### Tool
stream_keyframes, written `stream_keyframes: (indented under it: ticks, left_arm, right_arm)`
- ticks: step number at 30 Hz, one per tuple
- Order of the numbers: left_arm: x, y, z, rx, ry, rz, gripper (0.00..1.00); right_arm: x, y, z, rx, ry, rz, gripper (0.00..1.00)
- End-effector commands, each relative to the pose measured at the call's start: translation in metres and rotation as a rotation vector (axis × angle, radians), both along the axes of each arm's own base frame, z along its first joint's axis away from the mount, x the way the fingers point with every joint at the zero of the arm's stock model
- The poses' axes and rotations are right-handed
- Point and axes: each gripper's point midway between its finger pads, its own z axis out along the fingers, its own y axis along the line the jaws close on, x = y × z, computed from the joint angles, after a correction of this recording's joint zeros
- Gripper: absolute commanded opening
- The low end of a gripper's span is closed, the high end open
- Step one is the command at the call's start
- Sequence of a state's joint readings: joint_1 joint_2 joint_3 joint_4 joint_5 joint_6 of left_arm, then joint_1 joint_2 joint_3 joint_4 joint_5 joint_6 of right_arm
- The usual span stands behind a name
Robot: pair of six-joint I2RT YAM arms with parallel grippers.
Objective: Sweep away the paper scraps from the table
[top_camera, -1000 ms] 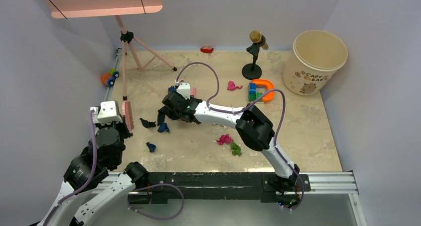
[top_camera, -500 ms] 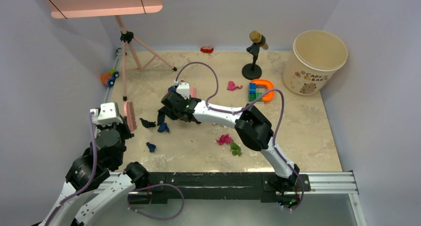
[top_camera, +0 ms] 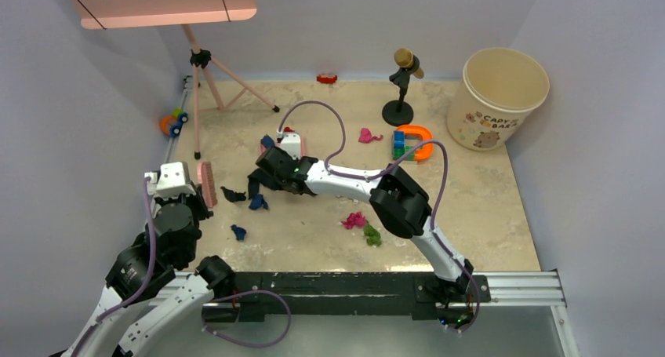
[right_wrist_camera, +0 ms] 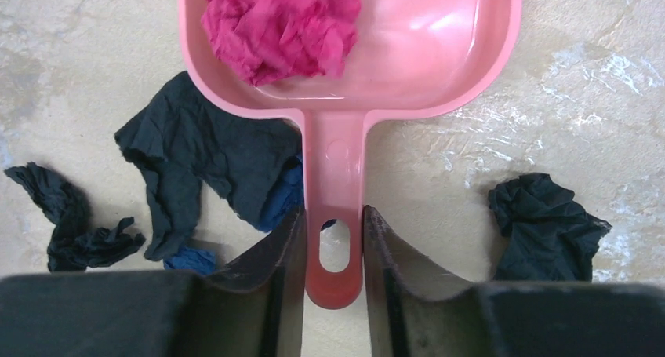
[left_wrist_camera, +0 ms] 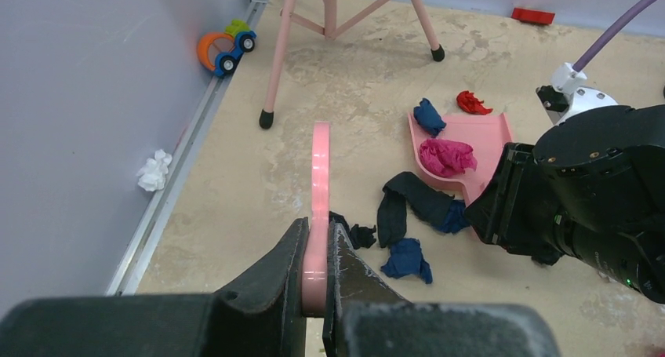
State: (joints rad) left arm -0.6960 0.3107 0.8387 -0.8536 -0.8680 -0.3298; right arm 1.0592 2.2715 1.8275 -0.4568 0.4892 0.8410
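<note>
Beige, marble-stained table (top_camera: 486, 208) fills the walled cell, with both arms bolted at its near rail. At the left edge the left arm folds up close to its base, the left gripper (left_wrist_camera: 316, 243) clamped tight on a pink brush (left_wrist_camera: 320, 169) held edge-on; whether its bristles touch the surface cannot be told. The right arm stretches low and leftward across the middle, the right gripper (right_wrist_camera: 333, 224) closed around the handle of a pink dustpan (right_wrist_camera: 439, 51) lying flat on the table.

Nearest the bases, paper scraps (top_camera: 238, 232) lie apart: a blue wad, then a magenta-and-green pair (top_camera: 362, 226) beside the right elbow. Navy-black scraps (right_wrist_camera: 196, 161) and a blue scrap (left_wrist_camera: 406, 259) lie between the brush and the pan's handle. Inside the pan sits a magenta wad (right_wrist_camera: 282, 23). Another dark wad (right_wrist_camera: 549, 224) lies on the handle's other side.

Only the left wrist view shows a white wad (left_wrist_camera: 154, 170) against the wall beyond the rail; a red scrap (left_wrist_camera: 472, 103) lies past the pan's mouth.
</note>
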Motion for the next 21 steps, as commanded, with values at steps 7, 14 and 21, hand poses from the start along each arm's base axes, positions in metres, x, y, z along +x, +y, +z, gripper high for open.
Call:
stream_keyframes:
  ticks: [7, 14, 21]
  left_arm:
    - [0.003, -0.002, 0.006, -0.037, -0.033, 0.006, 0.0]
    - [0.005, -0.008, 0.003, -0.037, -0.022, -0.019, 0.0]
    - [0.009, -0.015, -0.001, -0.021, 0.005, -0.041, 0.0]
  right_arm:
    - [-0.009, -0.052, 0.064, -0.013, -0.129, 0.019, 0.23]
    - [-0.038, -0.107, 0.084, -0.131, -0.187, 0.19, 0.22]
    - [-0.066, -0.162, 0.107, -0.115, -0.257, 0.23, 0.22]
